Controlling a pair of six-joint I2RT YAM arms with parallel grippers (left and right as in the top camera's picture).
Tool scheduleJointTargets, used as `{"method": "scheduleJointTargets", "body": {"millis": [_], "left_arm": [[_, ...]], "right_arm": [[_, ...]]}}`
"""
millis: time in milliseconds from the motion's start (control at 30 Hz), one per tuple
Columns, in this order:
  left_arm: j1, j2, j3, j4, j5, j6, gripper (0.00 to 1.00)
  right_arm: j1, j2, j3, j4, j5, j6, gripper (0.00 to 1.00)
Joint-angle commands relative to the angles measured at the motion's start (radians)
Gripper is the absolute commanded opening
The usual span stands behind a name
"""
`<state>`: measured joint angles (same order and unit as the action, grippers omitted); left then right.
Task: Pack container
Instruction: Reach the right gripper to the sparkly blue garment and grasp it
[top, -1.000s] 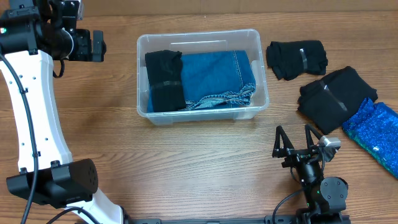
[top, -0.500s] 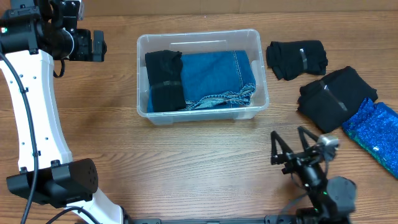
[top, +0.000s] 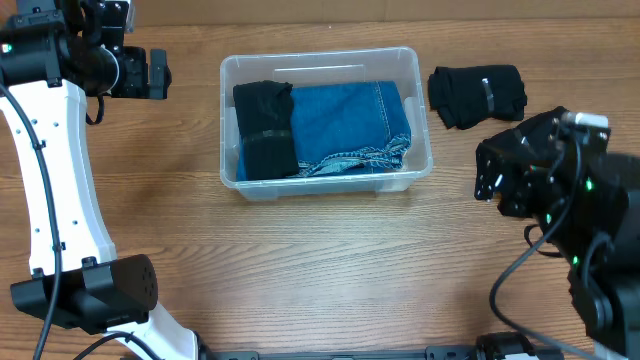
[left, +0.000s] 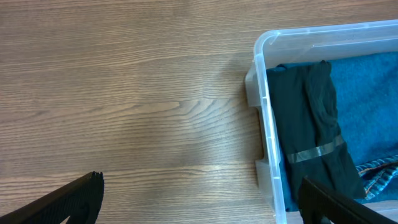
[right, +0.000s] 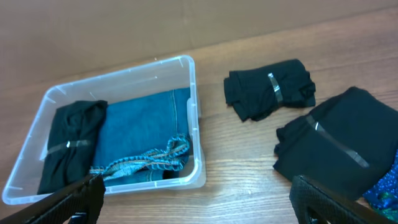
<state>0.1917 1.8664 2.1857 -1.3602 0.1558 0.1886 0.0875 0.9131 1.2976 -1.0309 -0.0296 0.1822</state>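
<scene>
Right arm (top: 560, 190) now above black bundle (right: 336, 146); jaws seemingly apart; container (top: 320, 55) unmoved.

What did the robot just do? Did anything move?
The right arm swung up from the table's front edge and now hangs over the big black bundle on the right, grabbing nothing. The left arm, the container and the clothes inside stayed put.

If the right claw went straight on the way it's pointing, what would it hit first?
Probably the bare table, in the gap between the clear bin and the bigger black folded cloth. The right gripper, jaws open, seems aimed there, but depth is hard to judge.
</scene>
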Motion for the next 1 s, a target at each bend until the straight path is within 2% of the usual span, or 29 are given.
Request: {"method": "scheduleJointTargets", "body": {"millis": [0, 67, 167, 333, 467, 567, 800, 967], "left_arm": [[-0.002, 0.01, 0.008, 0.003, 0.0, -0.013, 1.0], [-0.002, 0.01, 0.008, 0.004, 0.001, -0.013, 1.0], [-0.003, 0.01, 0.008, 0.003, 0.001, -0.013, 1.0], [-0.003, 0.01, 0.008, 0.004, 0.001, -0.013, 1.0], [-0.002, 0.01, 0.008, 0.004, 0.001, -0.013, 1.0], [-0.002, 0.01, 0.008, 0.004, 0.001, -0.013, 1.0], [-0.002, 0.01, 0.008, 0.003, 0.001, -0.013, 1.0], [-0.002, 0.01, 0.008, 0.004, 0.001, -0.013, 1.0]], "right_arm": [[0.0, 0.03, 0.042, -0.035, 0.078, 0.052, 1.0], [-0.034, 0.05, 0.042, -0.061, 0.126, 0.127, 1.0], [-0.172, 0.098, 0.042, -0.109, 0.122, 0.19, 1.0], [-0.525, 0.211, 0.042, -0.155, -0.024, 0.193, 1.0], [-0.738, 0.319, 0.042, -0.168, -0.121, 0.205, 1.0], [-0.881, 0.449, 0.041, -0.141, -0.145, 0.348, 1.0], [-0.987, 0.608, 0.028, -0.075, -0.174, 0.483, 1.0], [-1.016, 0.637, -0.042, 0.032, -0.173, 0.529, 1.0]]}}
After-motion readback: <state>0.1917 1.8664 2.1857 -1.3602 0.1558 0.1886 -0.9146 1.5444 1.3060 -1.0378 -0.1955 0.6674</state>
